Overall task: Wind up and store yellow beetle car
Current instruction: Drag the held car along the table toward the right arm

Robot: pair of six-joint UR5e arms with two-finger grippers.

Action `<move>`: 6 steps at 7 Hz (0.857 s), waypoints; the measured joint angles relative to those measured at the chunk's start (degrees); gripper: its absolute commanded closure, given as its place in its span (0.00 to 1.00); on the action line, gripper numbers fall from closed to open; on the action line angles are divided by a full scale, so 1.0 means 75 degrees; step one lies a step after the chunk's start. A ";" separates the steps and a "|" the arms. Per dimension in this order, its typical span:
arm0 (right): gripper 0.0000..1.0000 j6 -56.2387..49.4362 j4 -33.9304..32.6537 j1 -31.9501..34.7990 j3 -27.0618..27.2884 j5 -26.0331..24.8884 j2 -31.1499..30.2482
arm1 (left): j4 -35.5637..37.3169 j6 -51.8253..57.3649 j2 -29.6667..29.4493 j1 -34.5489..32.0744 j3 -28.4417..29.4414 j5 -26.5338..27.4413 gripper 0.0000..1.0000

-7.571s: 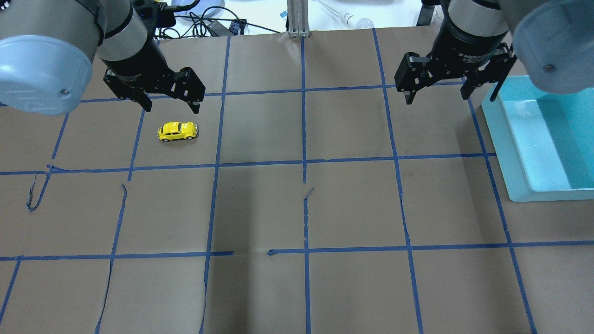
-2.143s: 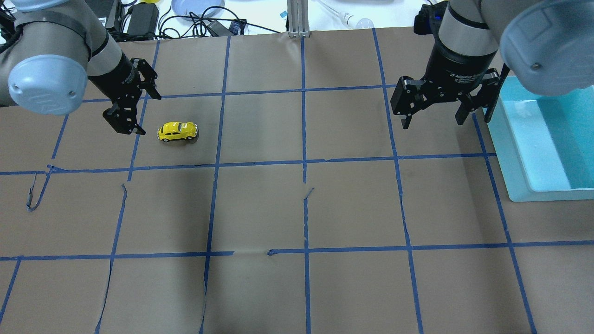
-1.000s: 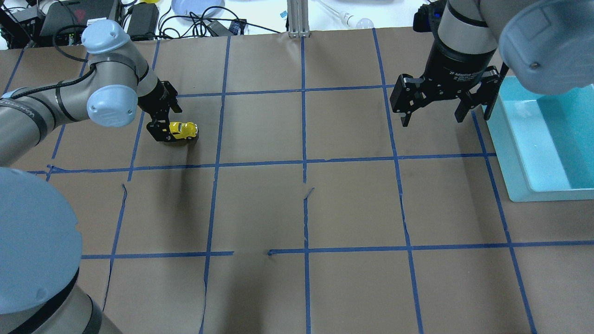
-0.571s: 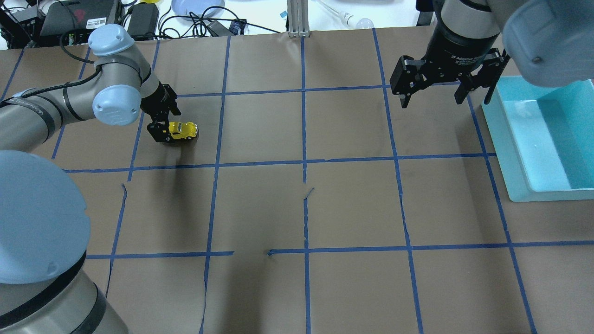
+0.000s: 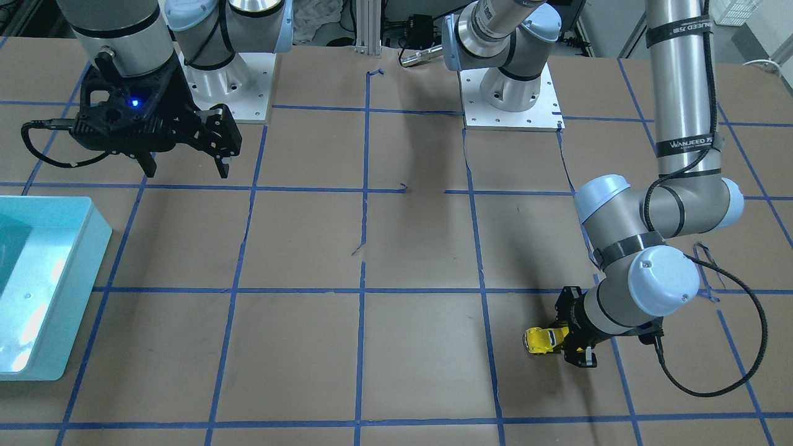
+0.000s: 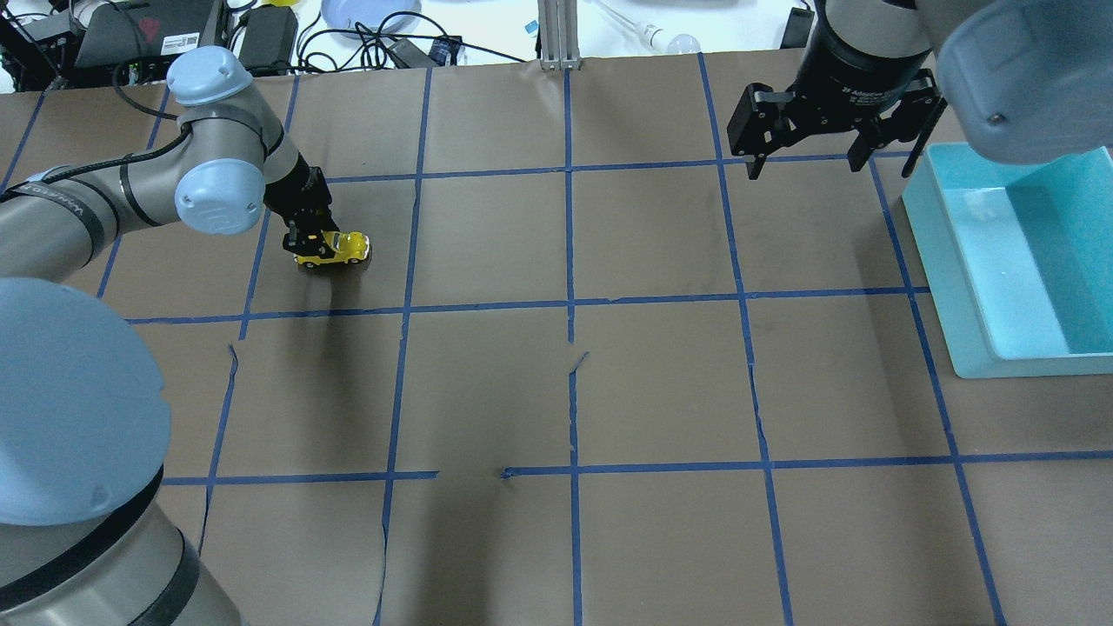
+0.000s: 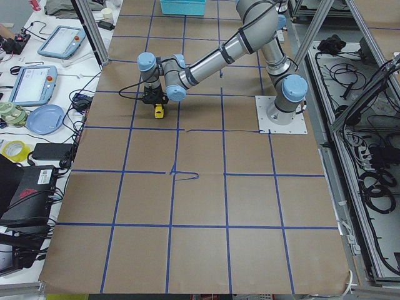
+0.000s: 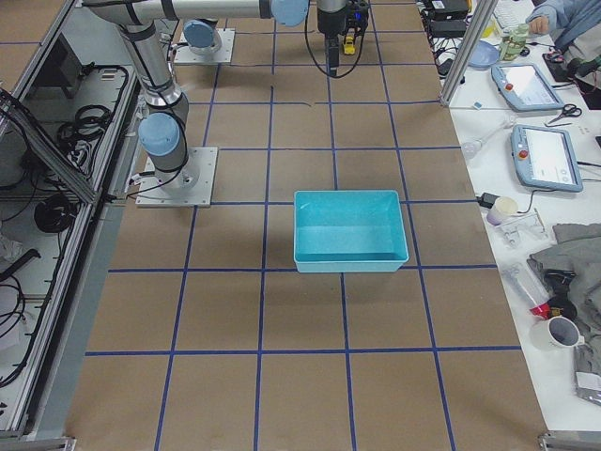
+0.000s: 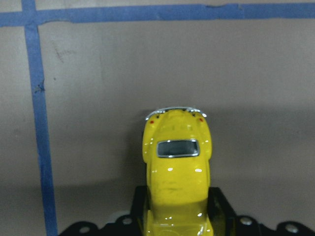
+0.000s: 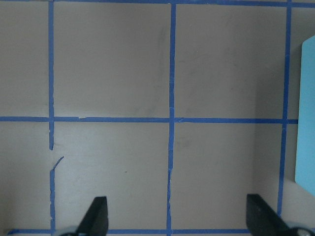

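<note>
The yellow beetle car stands on the brown paper table in the far left square, and also shows in the front view. My left gripper points down low over the table and is shut on one end of the car. In the left wrist view the car sits between the two dark fingers, which touch its sides. My right gripper is open and empty, hanging above the table at the far right, beside the teal bin; its fingers show spread wide.
A teal bin stands at the right edge of the table, also in the front view. Blue tape lines grid the paper. Cables and devices lie beyond the far edge.
My left gripper came down beside the car, slid over its end and closed on it. My right gripper drifted a little toward the far edge and stayed open.
</note>
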 measured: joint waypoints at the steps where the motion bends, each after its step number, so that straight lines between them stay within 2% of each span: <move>1: 0.00 0.0000 -0.0004 0.0001 0.0005 -0.0009 0.0019 | -0.0001 -0.0009 0.0051 0.0077 0.0053 -0.0064 1.00; 2: 0.00 0.0012 0.0001 0.0001 0.0013 0.0010 0.0028 | -0.0027 -0.0095 0.0131 0.0097 0.0170 -0.0282 1.00; 4: 0.00 0.0026 0.0019 -0.0007 0.0015 0.0038 0.0038 | -0.0079 -0.0757 0.0201 -0.0100 0.0328 -0.1222 1.00; 6: 0.00 0.0028 0.0022 -0.0009 0.0013 0.0037 0.0040 | -0.0069 -0.1204 0.0137 -0.0758 0.0337 -0.1588 1.00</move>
